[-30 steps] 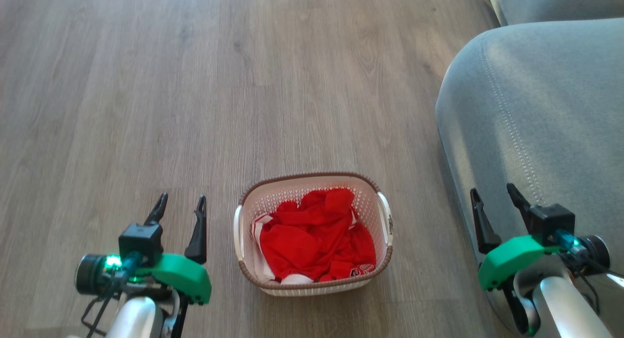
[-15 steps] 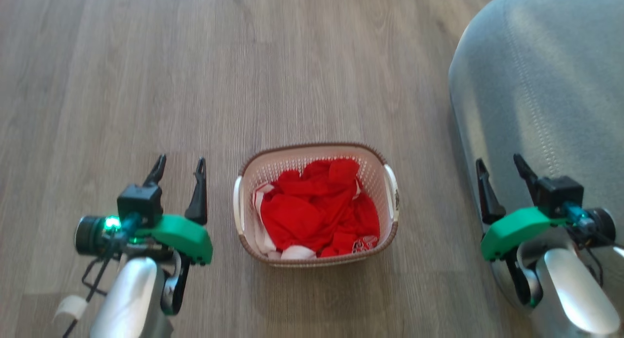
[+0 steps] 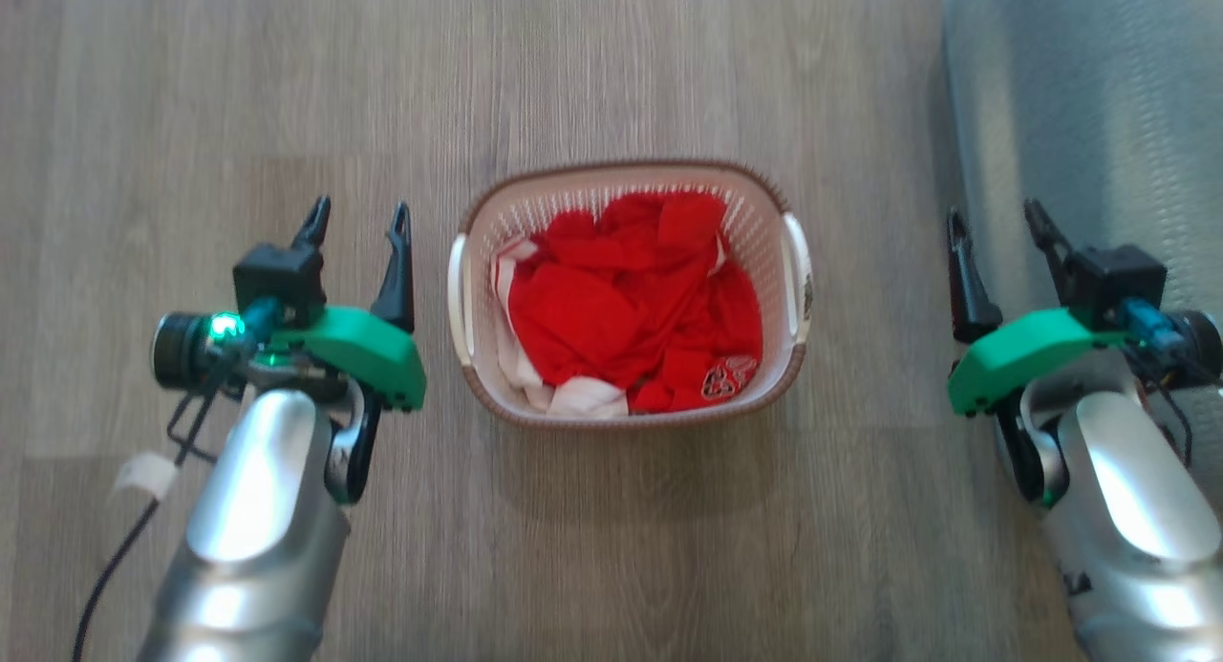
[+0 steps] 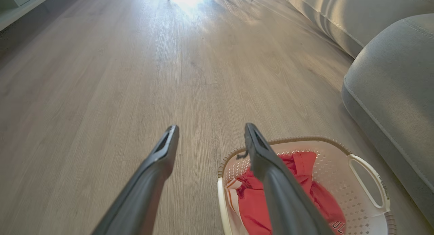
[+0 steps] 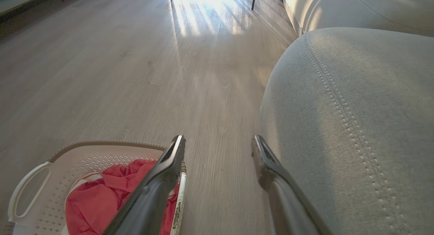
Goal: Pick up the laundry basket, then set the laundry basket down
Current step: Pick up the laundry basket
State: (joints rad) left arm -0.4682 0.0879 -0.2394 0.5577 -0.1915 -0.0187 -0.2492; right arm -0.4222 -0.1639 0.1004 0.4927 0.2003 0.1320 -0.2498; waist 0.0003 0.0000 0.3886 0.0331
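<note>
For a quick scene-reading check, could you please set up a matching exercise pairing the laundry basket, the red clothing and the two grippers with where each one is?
Column 1
1. laundry basket
2. red clothing
3. left gripper
4. right gripper

Column 2
A. open, at the edge of the grey sofa
B. on the wooden floor, between both grippers
C. open, over bare floor near the basket's left white handle
D. heaped inside the basket

Pairs: 1-B; 2-D; 3-C; 4-A

Sun glare whitens the floor (image 4: 190,1) at the top of both wrist views. The head view is slightly blurred, with a soft shadow below the laundry basket (image 3: 626,167).
</note>
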